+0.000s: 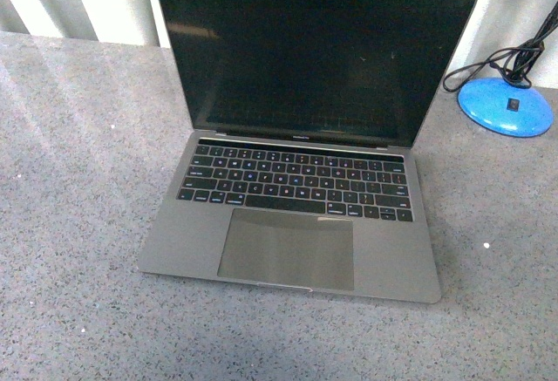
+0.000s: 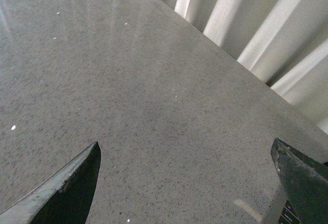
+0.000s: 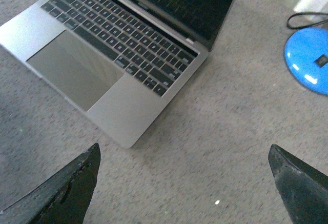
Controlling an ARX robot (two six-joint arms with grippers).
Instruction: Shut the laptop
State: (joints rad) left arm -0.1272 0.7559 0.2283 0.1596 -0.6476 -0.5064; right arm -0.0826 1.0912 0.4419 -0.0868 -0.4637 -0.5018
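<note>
Laptop (image 1: 296, 150): space-grey, open, centre of the front view, flat on the table and turned slightly clockwise.
Screen (image 1: 314, 54): dark with a black border, raised past upright and leaning back toward the upper part of the frame.
Keyboard (image 1: 295, 182): black keys, fully exposed, just below the hinge.
Trackpad (image 1: 288, 248): large and grey, between the keyboard and the front edge of the base.
Table (image 1: 70, 180): speckled grey stone-like top, filling most of the front view.
Lamp base (image 1: 506, 106): round and blue, right edge of the front view, near the right rim of the screen but apart from it; a small black switch sits on top.
Cable (image 1: 514, 54): black, looping up from the lamp base toward the upper right corner.
Backdrop (image 1: 78, 2): white ribbed panel or curtain behind the far edge of the table.
Left gripper (image 2: 185, 143): jaws spread wide with nothing held; only bare tabletop lies between the two dark fingers (image 2: 66, 188), and the ribbed white backdrop shows beyond.
Right gripper (image 3: 184, 147): jaws spread wide with nothing held; it hangs above the table, clear of the laptop, with the near right corner of the base closest to it and the lamp base off to the other side.
Contact: neither claw touches the laptop.
</note>
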